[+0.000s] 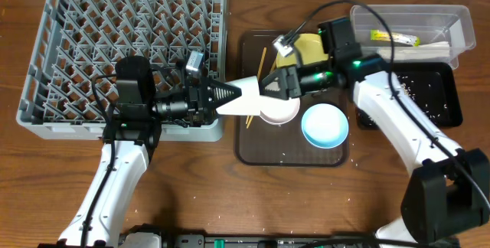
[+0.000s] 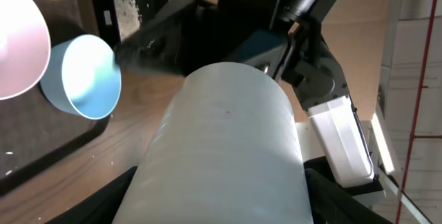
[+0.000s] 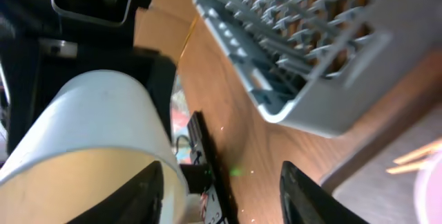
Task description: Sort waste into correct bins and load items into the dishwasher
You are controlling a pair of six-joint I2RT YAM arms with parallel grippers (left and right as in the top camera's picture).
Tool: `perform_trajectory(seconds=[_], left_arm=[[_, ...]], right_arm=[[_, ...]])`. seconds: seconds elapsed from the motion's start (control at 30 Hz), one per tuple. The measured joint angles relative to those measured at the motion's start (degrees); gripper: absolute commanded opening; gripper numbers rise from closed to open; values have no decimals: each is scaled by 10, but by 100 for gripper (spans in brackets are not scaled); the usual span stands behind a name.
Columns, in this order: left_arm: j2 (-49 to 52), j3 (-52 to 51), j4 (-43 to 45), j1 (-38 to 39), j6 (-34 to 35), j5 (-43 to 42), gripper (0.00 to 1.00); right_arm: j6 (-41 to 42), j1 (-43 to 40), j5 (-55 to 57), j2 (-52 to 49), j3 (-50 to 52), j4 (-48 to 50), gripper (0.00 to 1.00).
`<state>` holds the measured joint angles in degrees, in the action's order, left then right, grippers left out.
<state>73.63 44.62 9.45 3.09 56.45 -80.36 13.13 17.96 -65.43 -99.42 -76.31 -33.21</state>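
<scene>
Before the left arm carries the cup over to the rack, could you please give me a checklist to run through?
1. Left gripper closed on the small white cup: ok.
2. Right gripper open: ok, spread wide in the right wrist view.
3. Right gripper clear of the cup: cannot tell; it overlaps the rim there.
4. Dish rack has free pegs: ok, nothing loaded.
5. Way to the rack free of dishes: ok, it seems; the white bowl lies on the far side.

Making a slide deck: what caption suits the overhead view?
Left gripper holds a small white cup at the open right gripper beside the dish rack.
</scene>
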Motion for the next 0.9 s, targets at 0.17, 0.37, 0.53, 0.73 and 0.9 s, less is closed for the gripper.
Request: perform_trajectory(seconds=[0.17,0.37,0.53,0.73,0.9], left_arm=[[0,0,0,0,-10,35,13],[0,0,-19,0,-11,138,16],[0,10,-107,0,-37,218,17],[5,123,-377,0,-141,337,17],[4,258,-534,0,-232,472,17]], right_arm=[[-6,-63,32,0,0,-32,61],[-21,-115,150,0,0,-113,65],[-33,-119,241,18,1,-149,69],[-38,-103,318,64,2,-163,70],[-42,-76,366,75,2,-174,70]])
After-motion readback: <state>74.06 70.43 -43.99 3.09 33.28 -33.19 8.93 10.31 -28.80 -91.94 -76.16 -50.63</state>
